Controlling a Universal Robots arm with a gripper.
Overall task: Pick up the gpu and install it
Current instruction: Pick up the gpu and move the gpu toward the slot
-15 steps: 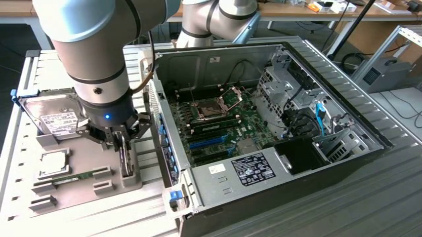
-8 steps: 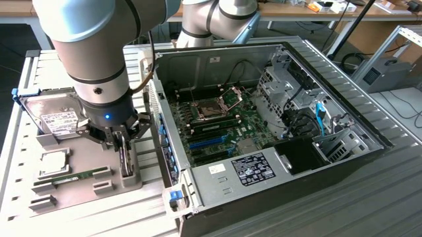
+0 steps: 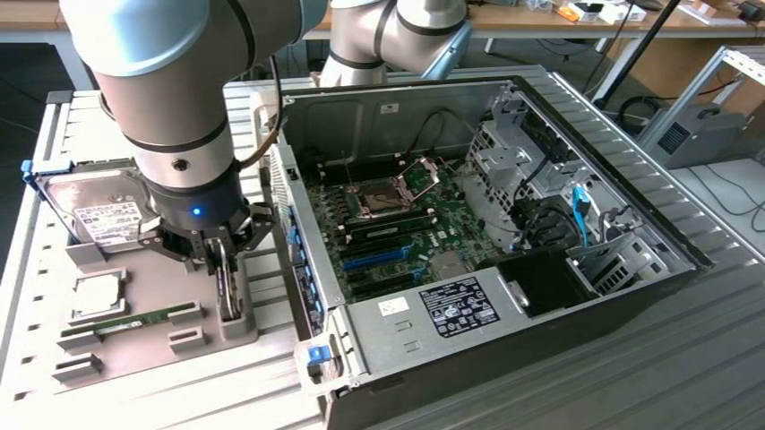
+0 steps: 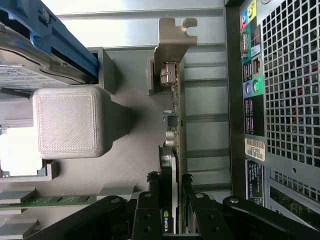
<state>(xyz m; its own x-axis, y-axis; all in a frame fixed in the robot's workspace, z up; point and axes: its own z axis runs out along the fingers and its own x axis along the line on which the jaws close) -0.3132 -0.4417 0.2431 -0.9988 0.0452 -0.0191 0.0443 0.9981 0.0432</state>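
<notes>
Your gripper [image 3: 225,262] [image 4: 170,194] pinches the gpu [image 3: 228,288] [image 4: 175,115] from above across its thin faces. The card stands on edge in the gray holder [image 3: 156,345] on the counter, its long axis parallel to the open computer case [image 3: 478,296] just beside it.

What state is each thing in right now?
gpu: standing on edge in its tray slot, gripped.
gripper: shut on the gpu.
computer case: side open, interior exposed.
hard drive: propped in the tray.
memory stick: lying in the tray.
</notes>
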